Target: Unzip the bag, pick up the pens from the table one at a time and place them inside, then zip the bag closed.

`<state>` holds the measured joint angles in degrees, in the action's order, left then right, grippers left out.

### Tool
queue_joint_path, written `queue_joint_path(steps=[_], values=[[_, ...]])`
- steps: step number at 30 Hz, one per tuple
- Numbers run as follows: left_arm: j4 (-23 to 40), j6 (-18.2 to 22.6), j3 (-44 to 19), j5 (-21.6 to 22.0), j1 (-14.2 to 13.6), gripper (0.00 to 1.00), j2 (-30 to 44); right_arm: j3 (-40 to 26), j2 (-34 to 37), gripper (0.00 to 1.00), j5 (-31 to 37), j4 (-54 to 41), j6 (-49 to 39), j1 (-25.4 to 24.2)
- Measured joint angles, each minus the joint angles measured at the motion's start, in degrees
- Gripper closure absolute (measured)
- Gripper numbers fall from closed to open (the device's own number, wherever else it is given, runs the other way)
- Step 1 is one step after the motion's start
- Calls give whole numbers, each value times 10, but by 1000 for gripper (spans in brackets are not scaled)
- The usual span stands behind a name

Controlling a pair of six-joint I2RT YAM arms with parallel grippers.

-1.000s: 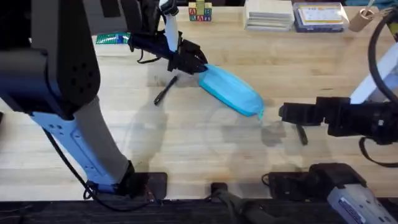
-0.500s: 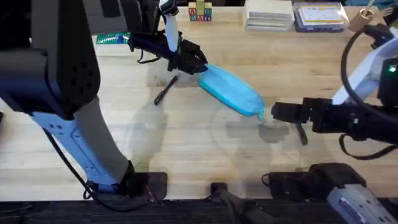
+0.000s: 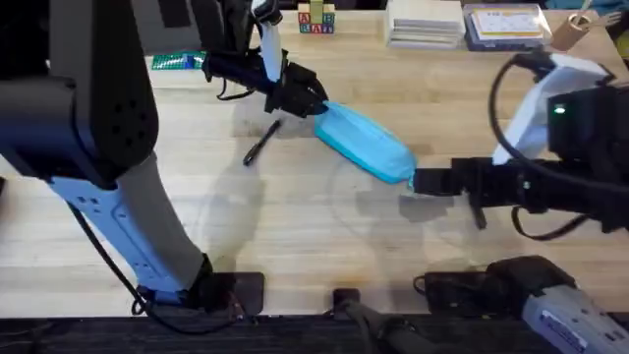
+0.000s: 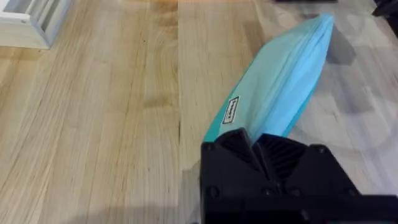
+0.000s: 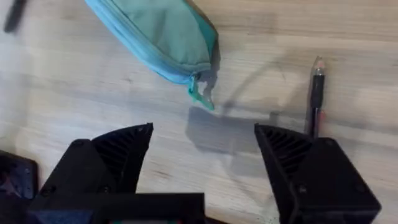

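Lying aslant across the middle of the bench, the bag runs from its far end near the left arm down toward the right arm, and its zipper looks closed along the edge seen from the right wrist. The left gripper is at the bag's far end; in the left wrist view its jaws are pressed together on the light blue fabric just beyond a small label, so it has hold of that end. The right gripper reaches in from the right side and sits just beside the bag's near end. From the right wrist camera its jaws stand wide apart with nothing between them, and the small pull tab hangs from the corner of the bag just beyond the gap, apart from both fingers.

One pen lies on the bare wood to the left of the bag, near the left gripper but not touching the pouch. Another pen lies under the right arm, partly hidden by it in the overhead view; the right wrist view shows this pen lying just beside one finger. At the bench's far edge sit a green packet, some small letter blocks and stacked boxes, well apart from the bag.
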<state>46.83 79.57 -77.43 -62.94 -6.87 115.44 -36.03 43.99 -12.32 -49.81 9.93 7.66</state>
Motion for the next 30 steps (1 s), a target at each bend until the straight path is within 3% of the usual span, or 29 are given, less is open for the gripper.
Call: queue_joint_path(steps=[8,19,30], values=[[0,0,0,0,0,958,0,0,62,5,38,39,8,49],[0,0,0,0,0,959,0,0,152,6,42,103,8,52],[0,0,0,0,0,959,0,0,183,73,42,122,8,52]])
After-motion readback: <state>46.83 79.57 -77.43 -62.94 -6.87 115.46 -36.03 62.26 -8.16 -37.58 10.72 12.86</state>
